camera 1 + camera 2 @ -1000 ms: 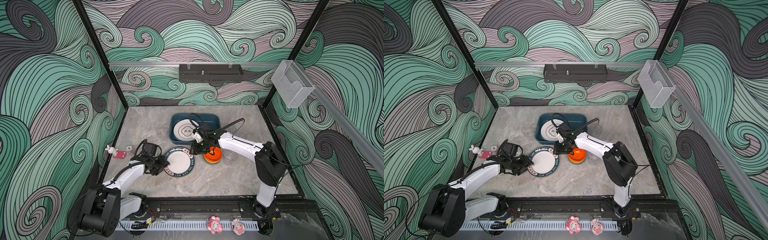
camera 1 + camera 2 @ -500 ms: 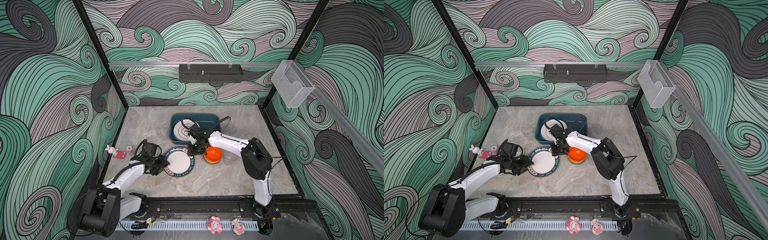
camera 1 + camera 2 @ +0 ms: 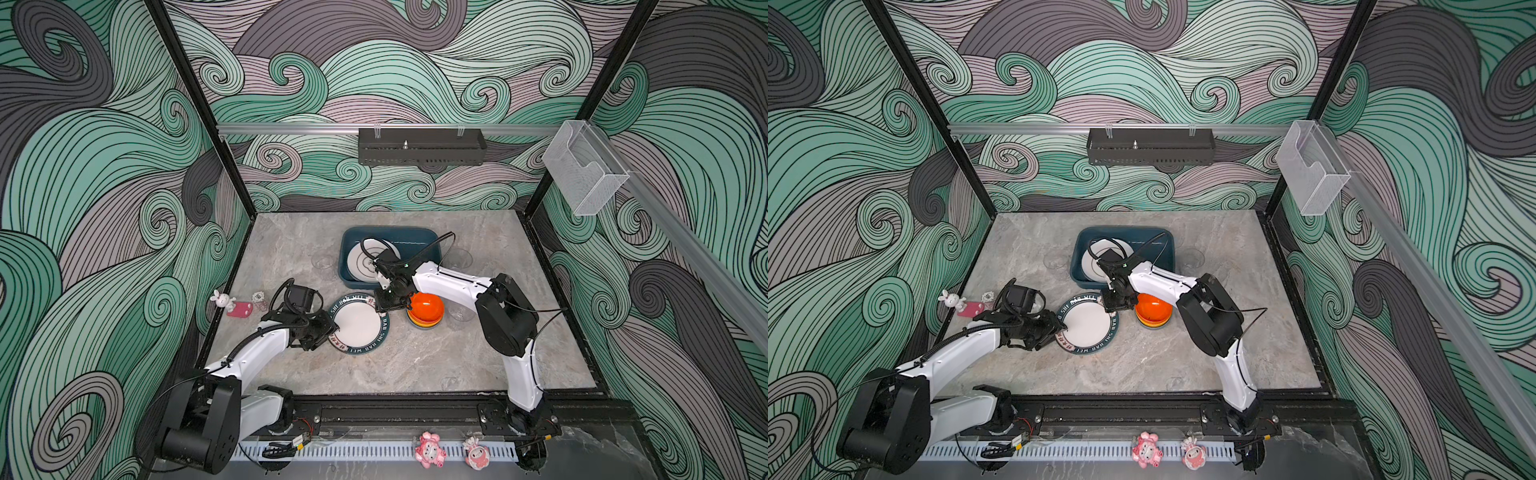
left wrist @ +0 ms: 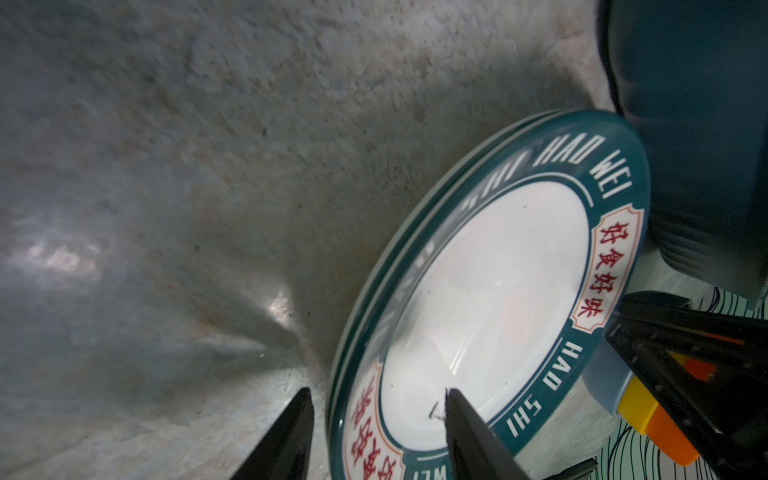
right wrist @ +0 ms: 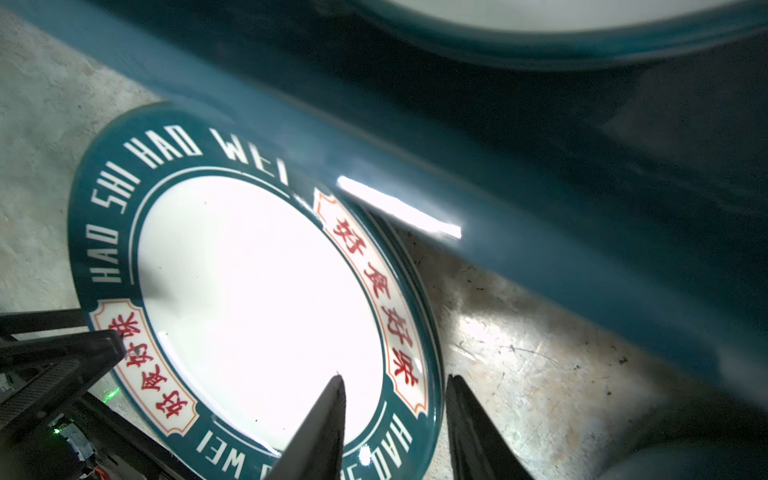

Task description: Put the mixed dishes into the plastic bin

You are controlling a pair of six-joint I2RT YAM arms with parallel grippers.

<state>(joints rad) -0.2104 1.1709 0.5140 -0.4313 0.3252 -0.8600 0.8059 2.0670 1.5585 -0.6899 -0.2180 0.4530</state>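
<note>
Left gripper: we see jaws apart, astride the round teal-rimmed white plate at its edge.
Right gripper: jaws apart, astride that plate's edge too.

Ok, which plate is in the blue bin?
The white plate with dark rings: it lies inside the bin. The teal-rimmed plate with the writing lies out on the table.

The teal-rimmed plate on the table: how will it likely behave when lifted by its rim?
The plate looks stiff and glossy, so a pinch on its thin rim may slip. A second rim shows under it; whatever lies below could shift too.
</note>
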